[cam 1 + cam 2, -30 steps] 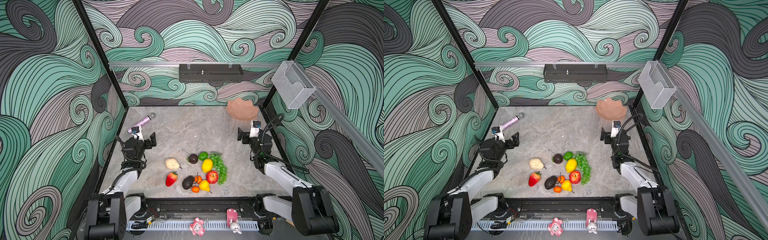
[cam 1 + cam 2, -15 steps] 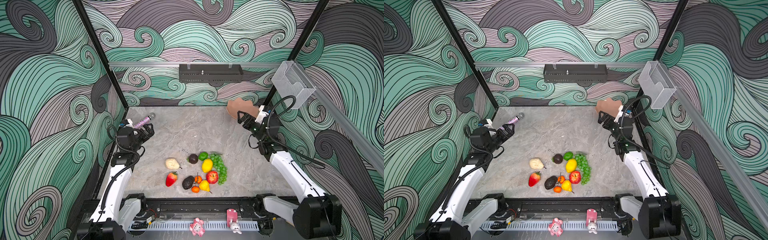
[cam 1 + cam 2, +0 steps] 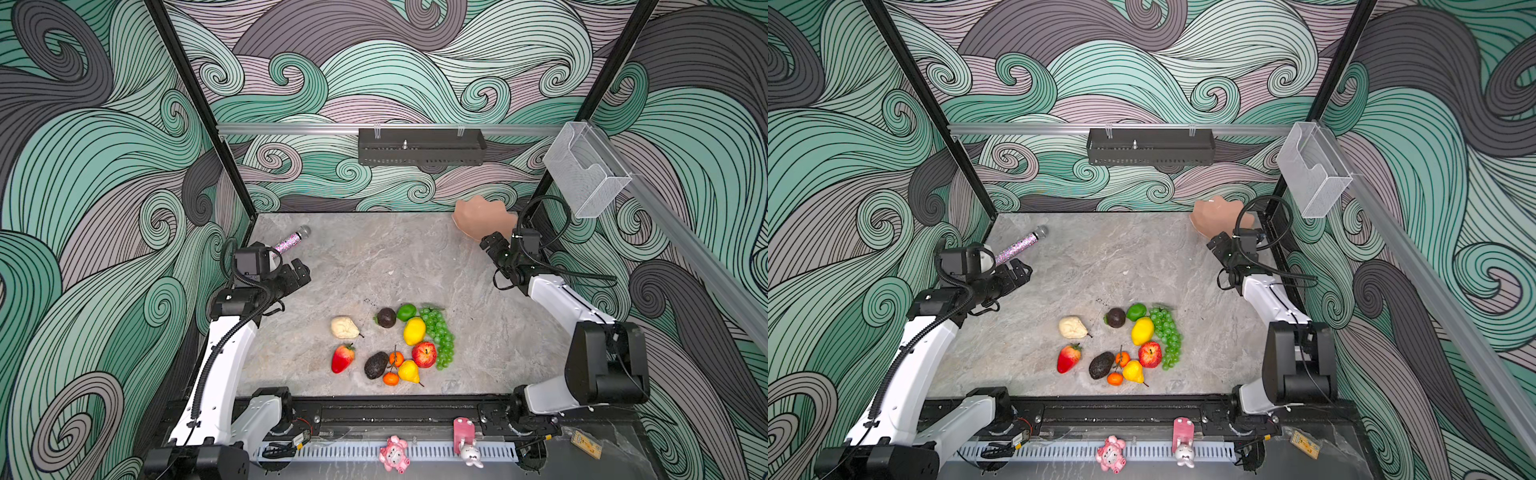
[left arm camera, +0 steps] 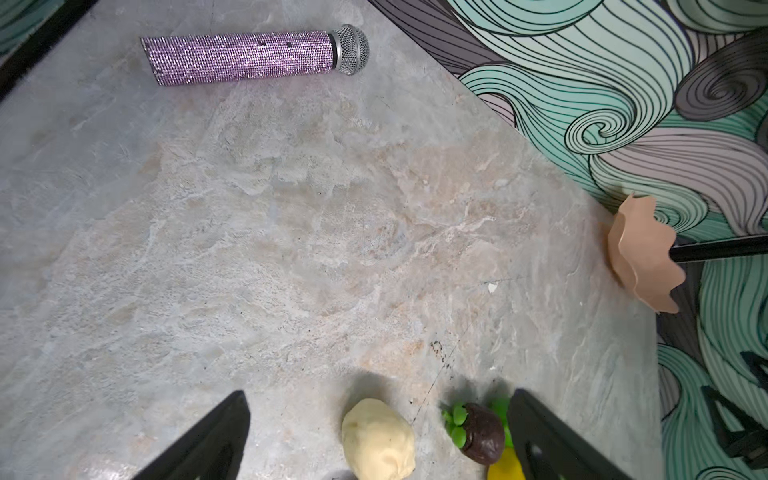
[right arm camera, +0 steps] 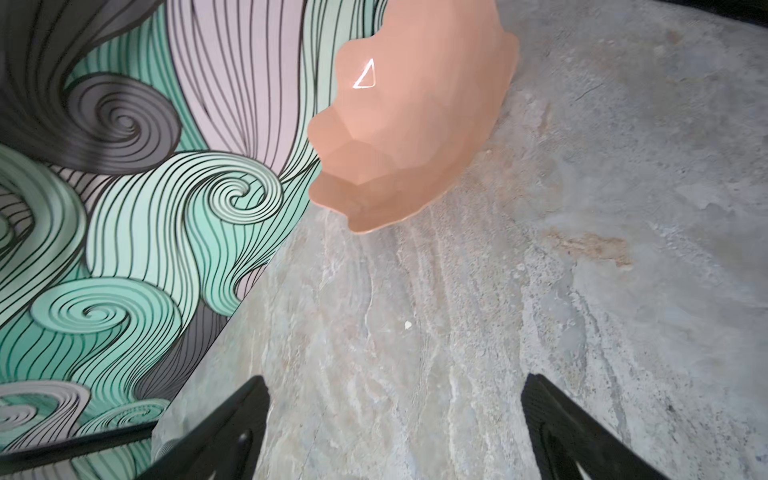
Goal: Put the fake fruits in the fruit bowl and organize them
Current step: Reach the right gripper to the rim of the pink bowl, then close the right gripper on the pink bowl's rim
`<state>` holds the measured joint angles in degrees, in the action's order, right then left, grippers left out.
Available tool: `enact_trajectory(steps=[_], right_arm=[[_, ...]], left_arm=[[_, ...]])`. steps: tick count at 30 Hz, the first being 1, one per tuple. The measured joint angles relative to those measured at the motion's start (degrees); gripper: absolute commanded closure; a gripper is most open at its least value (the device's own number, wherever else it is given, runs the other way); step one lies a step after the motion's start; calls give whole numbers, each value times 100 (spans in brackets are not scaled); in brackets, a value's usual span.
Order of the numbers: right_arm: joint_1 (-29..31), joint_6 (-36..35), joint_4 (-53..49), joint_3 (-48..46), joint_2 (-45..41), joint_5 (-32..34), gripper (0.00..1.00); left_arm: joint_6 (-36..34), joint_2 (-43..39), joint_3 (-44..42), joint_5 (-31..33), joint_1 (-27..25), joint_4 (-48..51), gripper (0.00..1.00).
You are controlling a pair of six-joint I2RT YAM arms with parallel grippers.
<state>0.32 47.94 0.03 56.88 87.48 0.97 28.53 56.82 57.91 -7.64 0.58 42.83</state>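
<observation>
Right fingers (image 5: pixel 224 440) gape wide, clear surface (image 5: pixel 415 332) ahead, one fruit bowl (image 5: pixel 415 124) by the wall (image 5: pixel 124 208); left fingers (image 4: pixel 208 444) wide, one microphone (image 4: pixel 245 58) ahead.

- Wallpaper (image 3: pixel 104 208) of swirling teal, mauve and grey waves is covering the walls on three sides.
- A grey marbled tabletop (image 3: pixel 374 257) is lying under soft, even light and showing only faint shadows.
- Black frame posts (image 3: pixel 195 95) are running up the two back corners.
- A silver rail (image 3: pixel 291 129) is crossing the back wall, and a black perforated shelf (image 3: pixel 422 151) is hanging from it.
- A white wire-mesh box (image 3: pixel 582 178) is hanging on the right-hand wall.
- A white slotted strip (image 3: pixel 332 451) is lying along the front edge.
</observation>
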Motion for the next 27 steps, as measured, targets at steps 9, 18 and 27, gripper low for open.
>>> enact_trajectory(steps=[9,18,27], right_arm=[[-28,479,35,1132,1628,581,20],[-55,761,-129,2234,2793,1091,35],[-120,1147,-428,2885,3453,1403,51]], left_arm=[[-221,9,-55,518,-697,492,1],[-254,9,-52,885,-1071,682,1],[-256,11,-52,1023,-1115,734,1]])
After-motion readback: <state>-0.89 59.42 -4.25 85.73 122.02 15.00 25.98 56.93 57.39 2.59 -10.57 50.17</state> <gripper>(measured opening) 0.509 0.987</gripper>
